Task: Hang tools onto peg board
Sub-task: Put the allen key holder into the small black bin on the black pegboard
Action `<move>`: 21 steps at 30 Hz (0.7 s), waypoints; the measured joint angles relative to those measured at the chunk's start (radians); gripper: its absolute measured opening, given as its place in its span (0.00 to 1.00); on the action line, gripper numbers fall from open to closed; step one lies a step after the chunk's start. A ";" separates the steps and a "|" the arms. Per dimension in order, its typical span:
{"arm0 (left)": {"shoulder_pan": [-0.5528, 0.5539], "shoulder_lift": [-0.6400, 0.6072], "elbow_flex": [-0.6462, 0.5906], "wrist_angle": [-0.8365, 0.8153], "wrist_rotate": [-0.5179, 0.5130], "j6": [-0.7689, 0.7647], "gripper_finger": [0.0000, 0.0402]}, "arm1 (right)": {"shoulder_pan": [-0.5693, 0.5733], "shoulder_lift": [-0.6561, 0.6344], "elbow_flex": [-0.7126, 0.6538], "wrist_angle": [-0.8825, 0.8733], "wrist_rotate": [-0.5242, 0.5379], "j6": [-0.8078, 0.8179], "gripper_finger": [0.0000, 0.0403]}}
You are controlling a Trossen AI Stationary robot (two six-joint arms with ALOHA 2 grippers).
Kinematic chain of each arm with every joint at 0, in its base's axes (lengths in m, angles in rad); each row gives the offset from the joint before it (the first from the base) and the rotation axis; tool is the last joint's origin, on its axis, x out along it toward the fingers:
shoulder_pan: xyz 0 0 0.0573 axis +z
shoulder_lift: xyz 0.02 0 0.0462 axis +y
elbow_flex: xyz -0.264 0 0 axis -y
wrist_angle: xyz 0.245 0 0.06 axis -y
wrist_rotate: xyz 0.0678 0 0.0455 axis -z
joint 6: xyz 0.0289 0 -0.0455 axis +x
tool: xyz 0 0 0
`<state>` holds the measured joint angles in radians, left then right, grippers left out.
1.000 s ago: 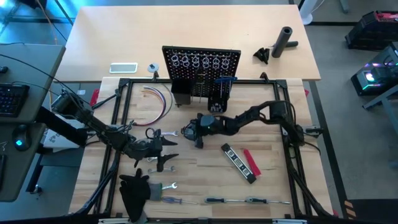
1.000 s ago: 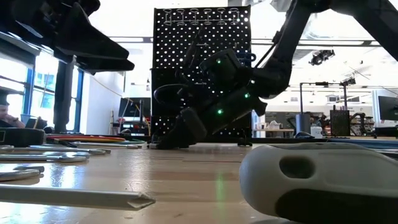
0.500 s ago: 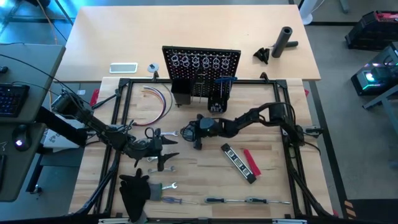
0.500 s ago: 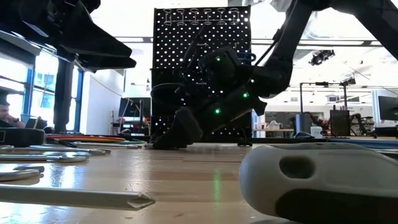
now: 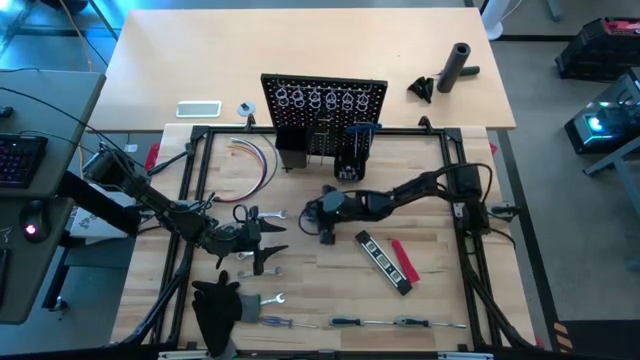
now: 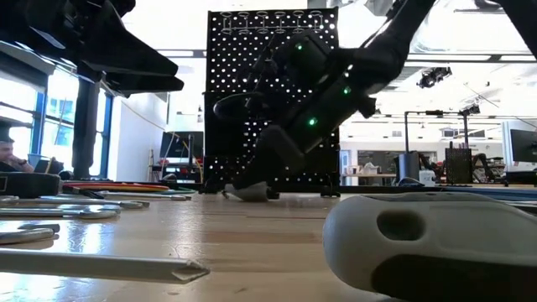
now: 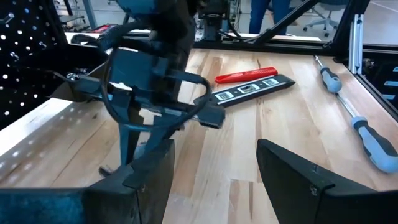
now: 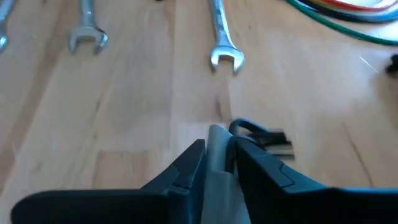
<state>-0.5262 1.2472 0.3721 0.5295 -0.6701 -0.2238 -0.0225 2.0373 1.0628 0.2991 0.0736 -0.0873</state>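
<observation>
A blurred grey screwdriver handle (image 6: 436, 243) fills the near low view, cut off at the frame edge. Screwdrivers (image 5: 400, 322) and a wrench (image 5: 262, 300) are laid along the near table edge. The left gripper (image 5: 262, 240) is held well above pliers (image 5: 258, 262), its fingers (image 7: 298, 180) spread wide with nothing between them. A level (image 5: 384, 262) and a red tool (image 5: 402, 259) lie to the right. At mid-table, the right gripper (image 5: 312, 213) is closed on a thin grey piece (image 8: 216, 155); what the piece is cannot be made out. Wrenches (image 8: 221, 37) lie just beyond it. The peg board (image 5: 322, 120) stands farthest, partly hidden by the right arm in the low view.
</observation>
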 joint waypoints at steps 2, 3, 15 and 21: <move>0.001 0.000 0.000 0.001 -0.002 0.005 0.55 | -0.001 -0.012 0.000 -0.044 0.001 -0.001 0.16; 0.003 0.000 0.000 0.002 -0.004 0.006 0.55 | -0.001 -0.014 0.000 -0.056 0.001 -0.001 0.14; 0.122 0.160 0.011 -0.053 0.020 0.034 0.55 | 0.000 -0.018 0.001 -0.080 -0.024 0.008 0.03; 0.188 0.261 0.075 -0.052 0.120 0.097 0.55 | 0.018 -0.053 0.002 -0.082 -0.023 -0.005 0.04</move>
<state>-0.3387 1.5080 0.4468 0.4778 -0.5504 -0.1271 -0.0047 1.9841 1.0647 0.2169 0.0508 -0.0925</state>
